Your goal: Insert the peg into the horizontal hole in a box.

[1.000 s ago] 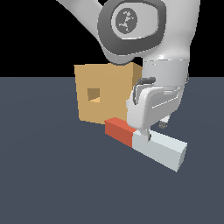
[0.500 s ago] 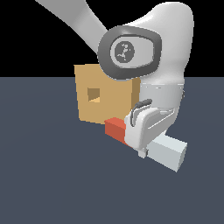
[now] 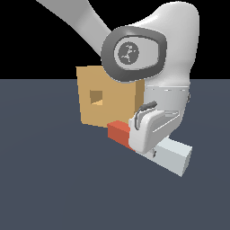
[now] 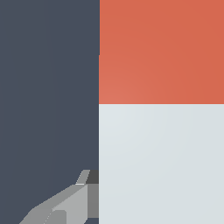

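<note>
One peg (image 3: 173,155) lies low over the dark grey-blue surface (image 3: 54,188), slanted across the exterior view: red end (image 3: 118,132) toward the box (image 3: 108,96), pale grey-white end toward the exterior view's right and nearer the camera. Whether it touches the surface or is lifted just off it cannot be told.

Gripper (image 3: 146,139) comes down on the peg at about the boundary between red and pale sections, covering the middle of the bar. It appears clamped on the peg; one fingertip shows below the gripper body in the exterior view.

Wrist view: peg fills most of the frame, red section (image 4: 162,50) meeting pale section (image 4: 162,164) along a straight line. One grey finger (image 4: 65,205) sits flush against the side of the pale section.

Box is tan, standing on the surface behind the peg. Hole (image 3: 96,96) is a small square opening in the face toward the exterior view's left, lighter tan inside. Red end sits just beside the box's lower near corner, below and to the right of the hole, not in it.

Arm link and wrist housing overlap the box's upper right part in the exterior view.
</note>
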`<action>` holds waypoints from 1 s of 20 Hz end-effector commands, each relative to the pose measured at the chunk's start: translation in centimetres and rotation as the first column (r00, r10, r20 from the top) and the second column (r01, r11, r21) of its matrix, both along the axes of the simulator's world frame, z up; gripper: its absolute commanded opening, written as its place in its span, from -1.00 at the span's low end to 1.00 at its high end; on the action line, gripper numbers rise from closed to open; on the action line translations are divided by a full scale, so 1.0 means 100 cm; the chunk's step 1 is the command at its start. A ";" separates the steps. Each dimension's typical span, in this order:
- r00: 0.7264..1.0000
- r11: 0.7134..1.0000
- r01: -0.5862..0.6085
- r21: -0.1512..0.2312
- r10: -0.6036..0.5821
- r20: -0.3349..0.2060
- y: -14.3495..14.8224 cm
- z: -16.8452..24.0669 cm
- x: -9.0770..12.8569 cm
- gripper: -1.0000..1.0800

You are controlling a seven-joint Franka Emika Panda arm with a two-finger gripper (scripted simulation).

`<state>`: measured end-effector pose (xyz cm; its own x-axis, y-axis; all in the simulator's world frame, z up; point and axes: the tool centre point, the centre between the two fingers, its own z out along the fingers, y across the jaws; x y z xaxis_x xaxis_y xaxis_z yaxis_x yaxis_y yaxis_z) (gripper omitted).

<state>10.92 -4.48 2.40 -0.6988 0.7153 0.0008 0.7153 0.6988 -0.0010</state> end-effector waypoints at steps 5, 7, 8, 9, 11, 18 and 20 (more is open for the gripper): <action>1.000 1.000 0.001 0.000 -0.001 0.000 0.000 0.000 0.000 -1.00; 1.000 1.000 0.005 0.000 -0.005 0.000 -0.001 0.000 -0.001 -1.00; 1.000 1.000 0.008 0.000 -0.008 0.000 -0.001 0.001 -0.002 -1.00; 1.000 1.000 0.012 0.000 -0.012 0.000 -0.002 0.001 -0.003 -1.00; 1.000 1.000 0.024 0.000 -0.024 0.000 -0.003 0.002 -0.005 -1.00; 0.995 0.995 0.099 0.000 -0.099 0.000 -0.010 0.008 -0.021 -1.00; 0.991 0.991 0.130 0.000 -0.130 0.000 -0.013 0.011 -0.028 -1.00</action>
